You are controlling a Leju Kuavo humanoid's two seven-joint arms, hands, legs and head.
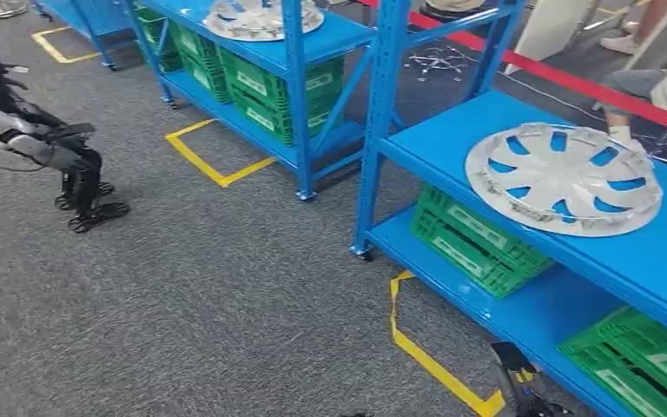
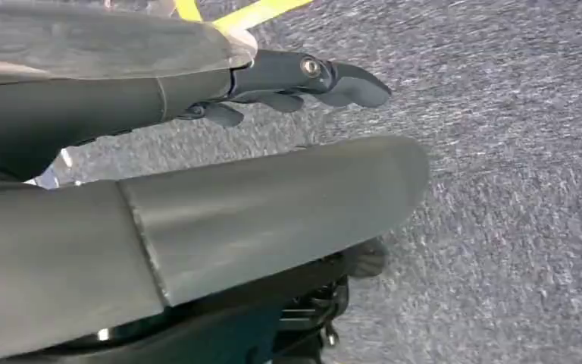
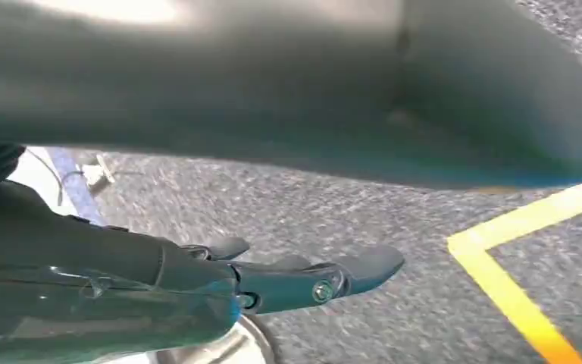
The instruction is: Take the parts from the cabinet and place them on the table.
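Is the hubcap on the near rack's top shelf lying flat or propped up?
Flat. The hubcap lies face down on the blue shelf, its whole rim resting on the surface, with neither hand touching it.

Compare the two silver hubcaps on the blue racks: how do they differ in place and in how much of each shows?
The near hubcap lies whole on the right rack's shelf; the far hubcap is cut by the picture's top edge and crossed by a blue post. The near one looks bigger. Both are silver, spoked and lie flat.

far hubcap [image 1: 262, 17] cut by frame, right hand [image 1: 521, 387] mostly cropped
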